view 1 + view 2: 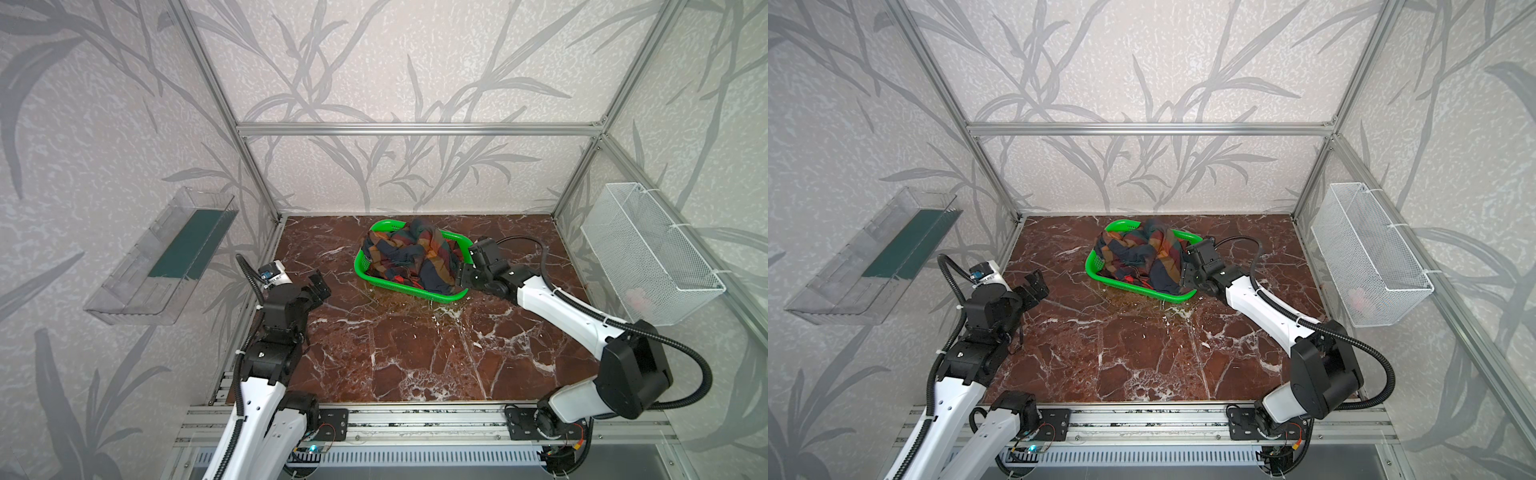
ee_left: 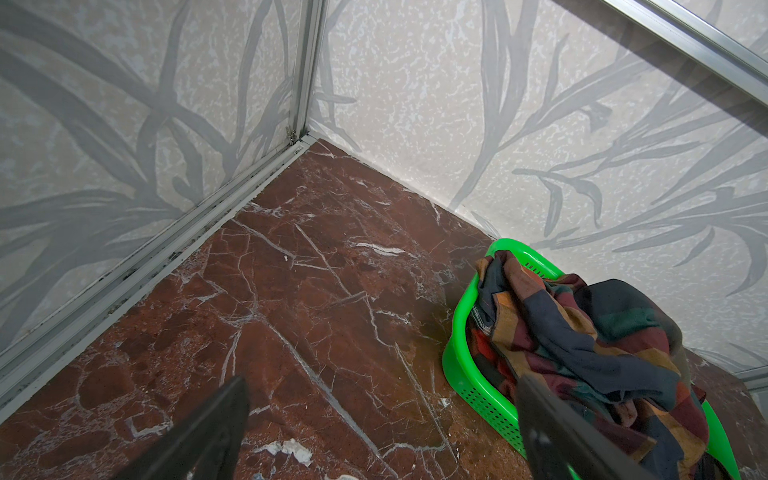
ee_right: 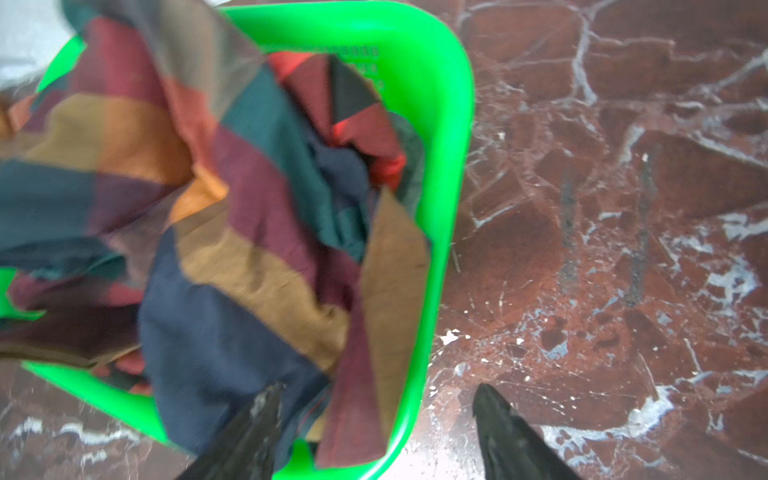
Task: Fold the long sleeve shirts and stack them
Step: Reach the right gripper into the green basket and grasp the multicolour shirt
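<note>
Red-brown marble table in an aluminium-framed booth with leaf-print walls; a clear tray hangs on the left wall and a wire bin on the right one.

Top views: green basket sits toward the back of the table, about mid-width; block-plaid shirt lies crumpled in it, heaped above the rim, with one fold spilling over the near right corner. Left gripper hovers over the table's left side, well apart from the basket, jaws spread and empty. Right gripper is at the basket's right end, up against the cloth; I cannot read its grip from here. Both top views agree: basket, shirt, left gripper, right gripper.

Left wrist view: left gripper has its fingers wide apart with only bare table between them; basket with the shirt piled in it shows behind one finger.

Right wrist view, blurred: right gripper has its jaws apart and clamps nothing; one of its fingers is over the navy cloth at the basket's corner, the other over bare table outside the rim; the basket rim and a hanging fold lie between them. Red-and-black shirt shows under the block-plaid shirt, against the basket wall.
</note>
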Controlling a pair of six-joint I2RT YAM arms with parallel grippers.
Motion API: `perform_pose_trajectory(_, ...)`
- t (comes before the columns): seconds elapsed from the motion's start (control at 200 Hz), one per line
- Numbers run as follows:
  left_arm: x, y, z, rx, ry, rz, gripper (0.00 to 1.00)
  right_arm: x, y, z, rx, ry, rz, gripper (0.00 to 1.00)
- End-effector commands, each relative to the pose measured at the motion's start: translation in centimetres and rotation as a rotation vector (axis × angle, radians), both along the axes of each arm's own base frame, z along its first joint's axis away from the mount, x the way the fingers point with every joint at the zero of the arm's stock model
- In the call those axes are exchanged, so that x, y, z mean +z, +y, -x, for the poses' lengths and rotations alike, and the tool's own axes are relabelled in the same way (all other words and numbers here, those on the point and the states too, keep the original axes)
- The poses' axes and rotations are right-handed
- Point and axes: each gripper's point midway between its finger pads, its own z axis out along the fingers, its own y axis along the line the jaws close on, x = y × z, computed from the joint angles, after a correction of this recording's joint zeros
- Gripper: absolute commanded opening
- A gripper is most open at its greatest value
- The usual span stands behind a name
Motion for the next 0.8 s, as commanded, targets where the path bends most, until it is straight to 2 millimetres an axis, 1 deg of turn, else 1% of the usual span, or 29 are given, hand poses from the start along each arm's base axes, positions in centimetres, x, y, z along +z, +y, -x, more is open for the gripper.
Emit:
perform_pose_trajectory(0.0,0.1,-0.1,0.1,-0.008,0.005,-0.008,0.99,0.8,1.2,-0.1,0.026,-0.013,0.018,0.72)
perform_pose_trajectory(0.225,0.1,-0.3,0.1,-0.022,0.007,-0.007,0.99,-1.6,0.9,-0.1,0.001,0.030,0.074,0.71)
perform_pose_trajectory(0.34,0.1,-0.5,0.0,-0.031,0.010,-0.005,0.99,-2.2,0.7,-0.3,-0.013,0.036,0.092,0.71)
perform_pose_trajectory(0.46,0.0,-0.6,0.0,-0.035,0.010,-0.004,0.99,-3.2,1.3,-0.6,-0.004,0.063,0.088,0.71)
perform_pose_trajectory(0.515,0.0,-0.6,0.0,-0.037,0.011,-0.004,0.99,-3.9,1.8,-0.7,0.004,0.083,0.083,0.69)
perform_pose_trajectory(0.625,0.0,-0.6,0.0,-0.039,0.015,-0.008,0.99,-4.9,2.0,-0.9,0.007,0.102,0.090,0.68)
perform_pose_trajectory(0.655,0.0,-0.6,0.0,-0.039,0.017,-0.007,0.99,-5.3,2.0,-1.0,-0.020,0.108,0.074,0.68)
perform_pose_trajectory(0.735,-0.1,-0.7,-0.1,-0.042,0.018,-0.007,0.99,-5.4,2.3,-1.6,-0.026,0.090,0.048,0.66)
perform_pose_trajectory(0.74,-0.1,-0.7,-0.1,-0.042,0.019,-0.007,0.99,-5.9,2.3,-1.7,-0.025,0.100,0.053,0.66)
perform_pose_trajectory(0.75,0.0,-0.6,-0.1,-0.041,0.018,-0.007,0.99,-6.3,2.5,-1.7,-0.022,0.109,0.055,0.66)
perform_pose_trajectory(0.795,-0.1,-0.7,-0.1,-0.043,0.022,-0.008,0.99,-6.8,2.8,-2.0,-0.015,0.113,0.041,0.63)
